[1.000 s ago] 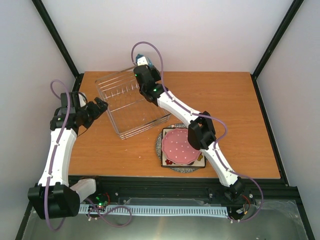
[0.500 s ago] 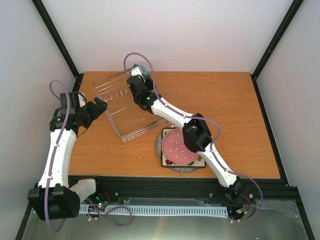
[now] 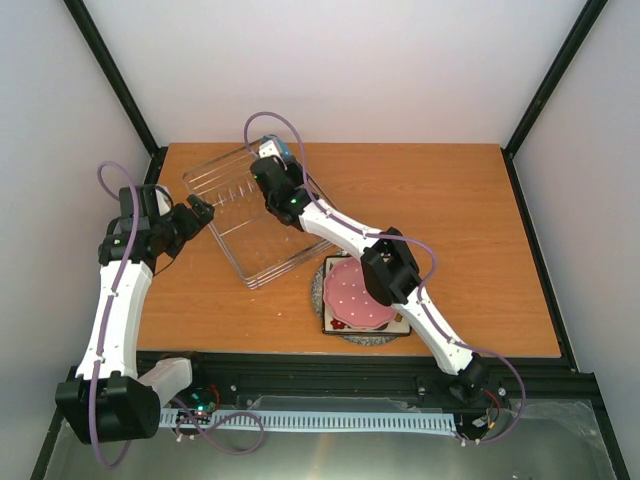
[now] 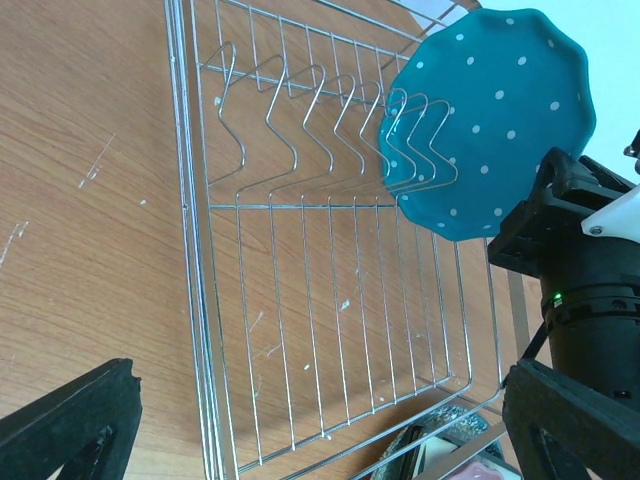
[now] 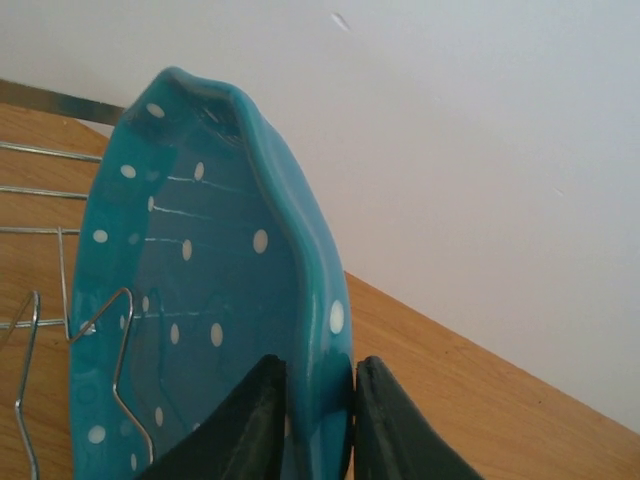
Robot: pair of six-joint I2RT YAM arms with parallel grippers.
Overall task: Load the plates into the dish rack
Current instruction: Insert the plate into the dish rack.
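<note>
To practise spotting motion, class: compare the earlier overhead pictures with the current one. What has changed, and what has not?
The right gripper, still clamped on the blue dotted plate, swung left and slightly nearer over the dish rack; the rack seems to have turned a little. Nothing was released. The left gripper stayed open beside the rack, and the stacked plates stayed put.

Blue white-dotted scalloped plate (image 5: 200, 300) stands on edge, left-centre of frame. Right gripper (image 5: 318, 385) at bottom centre, black fingers (image 5: 385, 425) pinching plate rim. Dish rack (image 5: 40, 230) tines at lower left overlap plate. Wooden table (image 5: 480, 420) lower right.
</note>
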